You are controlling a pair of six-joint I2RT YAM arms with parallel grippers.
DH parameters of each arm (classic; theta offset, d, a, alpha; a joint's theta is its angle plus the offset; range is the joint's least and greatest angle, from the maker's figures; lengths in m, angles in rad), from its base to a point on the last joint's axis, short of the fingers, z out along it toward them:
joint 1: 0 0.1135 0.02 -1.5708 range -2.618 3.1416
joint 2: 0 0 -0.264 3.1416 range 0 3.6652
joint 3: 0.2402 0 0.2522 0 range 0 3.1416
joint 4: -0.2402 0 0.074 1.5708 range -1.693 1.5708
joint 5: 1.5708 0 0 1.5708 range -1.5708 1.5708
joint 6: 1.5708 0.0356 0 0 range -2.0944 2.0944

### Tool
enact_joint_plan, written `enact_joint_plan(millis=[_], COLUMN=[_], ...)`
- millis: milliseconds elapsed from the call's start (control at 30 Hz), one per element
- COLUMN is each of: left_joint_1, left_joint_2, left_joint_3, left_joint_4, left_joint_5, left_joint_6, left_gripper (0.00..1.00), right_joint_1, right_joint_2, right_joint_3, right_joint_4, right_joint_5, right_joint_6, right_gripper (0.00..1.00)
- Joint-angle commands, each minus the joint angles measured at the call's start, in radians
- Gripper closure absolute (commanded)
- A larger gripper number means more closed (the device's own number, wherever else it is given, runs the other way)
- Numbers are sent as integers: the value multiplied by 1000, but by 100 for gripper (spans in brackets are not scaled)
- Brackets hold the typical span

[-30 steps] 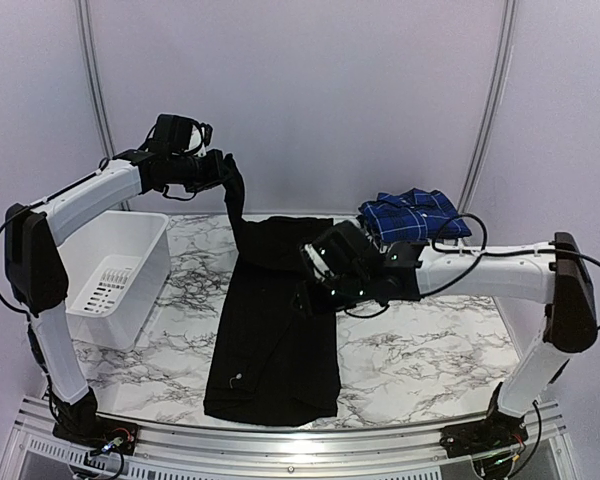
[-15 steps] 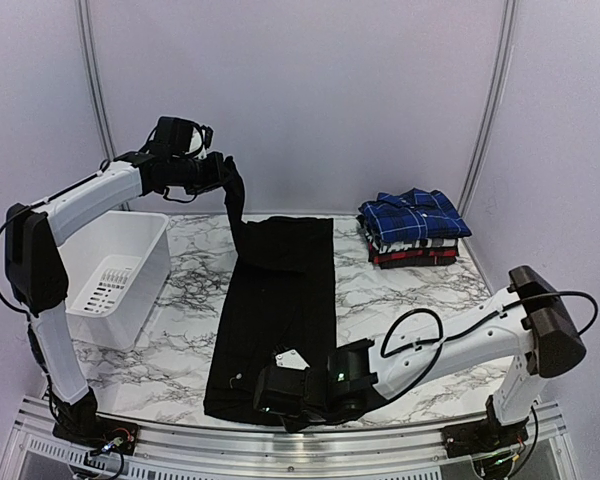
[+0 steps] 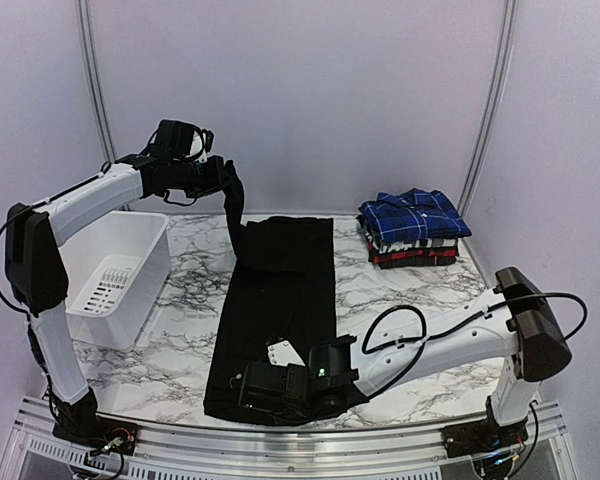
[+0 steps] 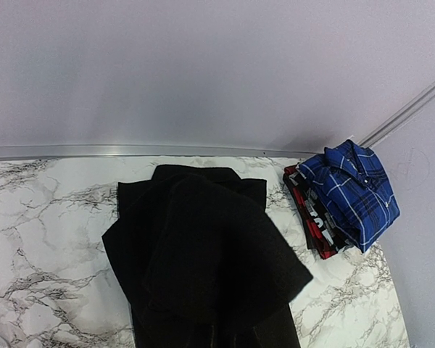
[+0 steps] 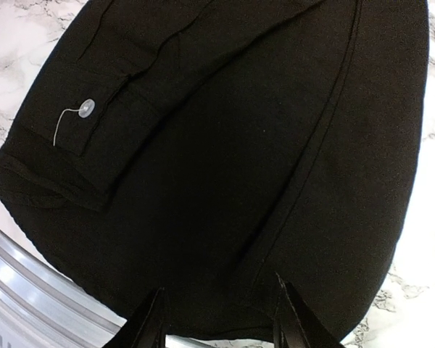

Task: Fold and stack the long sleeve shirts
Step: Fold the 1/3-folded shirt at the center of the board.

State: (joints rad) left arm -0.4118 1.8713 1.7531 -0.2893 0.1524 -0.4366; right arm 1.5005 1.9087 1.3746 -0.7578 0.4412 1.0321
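Observation:
The black long-sleeve shirt (image 3: 280,310) lies lengthwise down the middle of the marble table. My left gripper (image 3: 230,185) is shut on its far left corner and holds that corner up above the table; in the left wrist view the cloth (image 4: 217,254) hides the fingers. My right gripper (image 3: 255,385) is open, low over the shirt's near hem (image 5: 225,217), with both fingertips (image 5: 148,322) apart just above the cloth. A buttoned cuff (image 5: 87,109) lies folded in at the hem's left. The folded plaid shirts (image 3: 415,228) are stacked at the far right, blue-and-white on top (image 4: 351,190).
A white plastic basket (image 3: 115,275) stands at the left of the table. The metal front rail (image 3: 280,440) runs just below the shirt's hem and shows in the right wrist view (image 5: 29,290). Bare marble (image 3: 410,320) lies right of the shirt.
My right arm has swung from the middle of the shirt down to its near hem and shifted a little left. The left gripper still holds the raised corner in place.

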Motion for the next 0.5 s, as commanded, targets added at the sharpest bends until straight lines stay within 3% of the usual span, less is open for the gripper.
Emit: enact_joint_plan(millis=[0,133,400,467], left_joint_1=[4,4,5,4], left_joint_2=[-11,-17,-21,-26], left_joint_3=[-7,-14,-3,1], left_joint_4=[24,24,24,24], left_joint_5=[-1,-4,-9,-3], left_joint_6=[15,16,21,24], left_gripper=[98,98,97,97], right_joint_1=[-5,-5,-5,-1], right_joint_2=[32,23,37,35], right_joint_3=[18,6,38,67], right_joint_4=[-25,-52,-59,-83], right_joint_5=[43,57,52,56], right_joint_6=[5,14,-23,-32], right_gripper=[56,62,98,100])
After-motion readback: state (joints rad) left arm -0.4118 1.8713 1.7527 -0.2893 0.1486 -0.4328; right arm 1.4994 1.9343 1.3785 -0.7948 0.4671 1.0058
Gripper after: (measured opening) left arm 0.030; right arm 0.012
